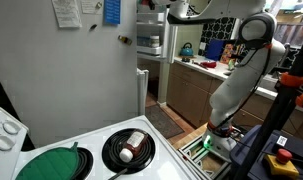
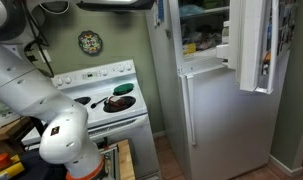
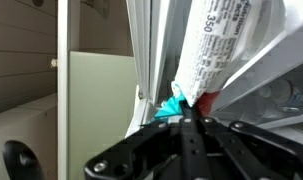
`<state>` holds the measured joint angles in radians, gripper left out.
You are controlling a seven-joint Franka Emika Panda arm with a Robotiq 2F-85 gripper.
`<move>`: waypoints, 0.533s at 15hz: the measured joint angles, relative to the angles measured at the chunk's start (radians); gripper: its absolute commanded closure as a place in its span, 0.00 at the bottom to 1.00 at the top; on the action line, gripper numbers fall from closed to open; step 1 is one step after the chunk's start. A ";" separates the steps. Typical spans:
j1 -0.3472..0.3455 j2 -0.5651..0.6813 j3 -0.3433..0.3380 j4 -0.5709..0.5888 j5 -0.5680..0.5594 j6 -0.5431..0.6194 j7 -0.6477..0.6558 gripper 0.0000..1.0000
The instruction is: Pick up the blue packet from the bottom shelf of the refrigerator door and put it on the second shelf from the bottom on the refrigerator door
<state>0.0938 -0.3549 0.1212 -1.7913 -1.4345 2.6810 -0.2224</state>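
In the wrist view my gripper (image 3: pixel 186 113) is shut, its fingertips pinching the lower edge of the blue packet (image 3: pixel 172 104). The packet is teal-blue at the bottom and white above, printed "350". It hangs against the clear plastic bins of the refrigerator door (image 3: pixel 276 70). In an exterior view the arm reaches high toward the shelves, with the gripper (image 1: pixel 177 12) near the top edge. In an exterior view the white refrigerator door (image 2: pixel 254 45) stands open on the upper compartment. The arm crosses the top of that view and the gripper is hidden there.
The pale-grey refrigerator body (image 1: pixel 81 70) stands beside a white stove (image 1: pixel 101 150) with a small bottle (image 1: pixel 128 147) on a burner. A kitchen counter (image 1: pixel 206 65) with a kettle lies behind. The robot base (image 2: pixel 66 140) is next to the stove (image 2: pixel 106 100).
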 measured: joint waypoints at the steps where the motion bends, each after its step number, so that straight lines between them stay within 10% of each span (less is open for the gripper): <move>1: -0.010 0.013 -0.002 0.013 -0.012 0.000 0.018 1.00; 8: -0.045 0.103 -0.016 0.066 -0.035 0.000 0.097 1.00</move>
<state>0.0486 -0.2518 0.1056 -1.7255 -1.4699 2.6810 -0.1255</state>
